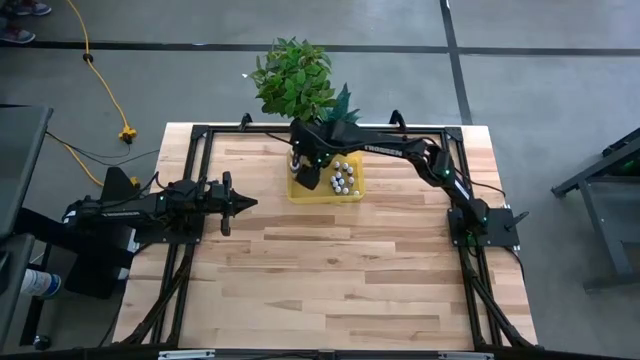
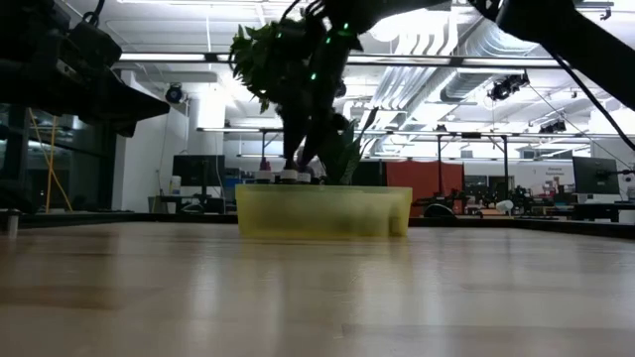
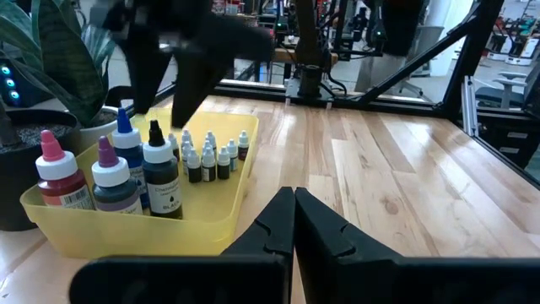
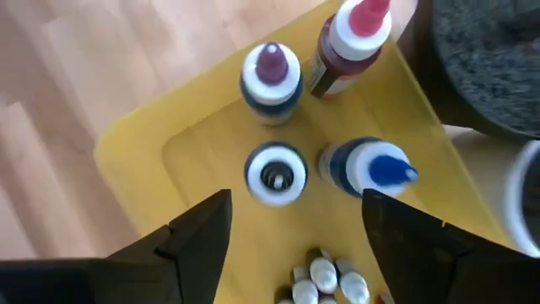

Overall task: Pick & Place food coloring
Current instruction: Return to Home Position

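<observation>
Right pincer (image 1: 305, 170) sits over the left end of the yellow tray (image 1: 330, 199) at the far middle of the counter (image 1: 330, 270), with the right arm reaching in across the back edge. Its fingers are apart and clamp nothing. In the right wrist view the pincer (image 4: 295, 203) looks straight down on the large food coloring bottles. The black bottle (image 4: 276, 175) is just off the gap between the fingers and the blue-tipped bottle (image 4: 371, 169) is beside it. The purple-tipped bottle (image 4: 270, 74) and red-tipped bottle (image 4: 350, 38) stand farther out, near the tray's end wall.

From the left wrist view the right pincer (image 3: 164, 93) hangs just above the bottle tips and does not grip any. All four large bottles stand upright inside the tray (image 3: 152, 232): red-tipped (image 3: 61, 177), purple-tipped (image 3: 114, 181), blue-tipped (image 3: 128, 148) and black (image 3: 162, 173).

The small bottles (image 3: 207, 159) cluster upright toward the tray's other end, also seen from above (image 1: 343, 175). No bottle lies loose on the counter.

A dark plant pot (image 3: 17, 169) stands just beside the tray, with a leafy plant (image 1: 295, 78) behind it.

Left pincer (image 1: 245, 203) waits at the counter's left side, well apart from the tray. Its fingers are pressed together and empty (image 3: 294, 198).
</observation>
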Robot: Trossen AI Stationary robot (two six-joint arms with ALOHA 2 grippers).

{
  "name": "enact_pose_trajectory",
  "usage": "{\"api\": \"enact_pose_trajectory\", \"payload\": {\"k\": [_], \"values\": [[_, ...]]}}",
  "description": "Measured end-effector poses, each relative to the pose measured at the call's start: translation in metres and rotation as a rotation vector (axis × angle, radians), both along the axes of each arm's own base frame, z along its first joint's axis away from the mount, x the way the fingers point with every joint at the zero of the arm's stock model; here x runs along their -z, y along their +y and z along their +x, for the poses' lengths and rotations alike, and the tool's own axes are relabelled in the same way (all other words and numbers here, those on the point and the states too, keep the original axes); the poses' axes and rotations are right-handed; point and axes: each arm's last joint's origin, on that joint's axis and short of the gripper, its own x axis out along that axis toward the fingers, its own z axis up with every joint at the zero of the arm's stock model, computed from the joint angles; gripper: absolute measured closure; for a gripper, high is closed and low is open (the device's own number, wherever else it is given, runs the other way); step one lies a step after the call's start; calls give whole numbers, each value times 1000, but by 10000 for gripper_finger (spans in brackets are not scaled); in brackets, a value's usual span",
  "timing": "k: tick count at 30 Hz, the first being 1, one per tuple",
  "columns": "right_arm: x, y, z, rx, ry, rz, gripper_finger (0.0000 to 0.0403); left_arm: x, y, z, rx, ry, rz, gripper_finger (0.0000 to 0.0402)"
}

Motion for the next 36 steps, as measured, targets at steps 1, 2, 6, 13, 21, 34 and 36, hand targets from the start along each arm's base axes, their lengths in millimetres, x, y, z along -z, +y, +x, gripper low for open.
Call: {"api": "enact_pose_trajectory", "payload": {"k": [1, 2, 6, 13, 21, 34, 36], "values": [[-5, 2, -2, -8, -1, -3, 147, 0, 0, 0, 0, 0, 0, 401], [-11, 4, -5, -15, -4, 2, 147, 0, 0, 0, 1, 0, 0, 401], [-35, 16, -17, -57, -22, 44, 147, 0, 0, 0, 1, 0, 0, 401], [-86, 51, -38, -242, -111, 28, 149, 0, 0, 0, 1, 0, 0, 401], [-131, 86, -73, -368, -198, -50, 151, 0, 0, 0, 1, 0, 0, 401], [-74, 115, -173, -389, -589, 23, 152, 0, 0, 0, 1, 0, 0, 401], [-70, 118, -189, -382, -653, 14, 156, 0, 0, 0, 1, 0, 0, 401]]}}
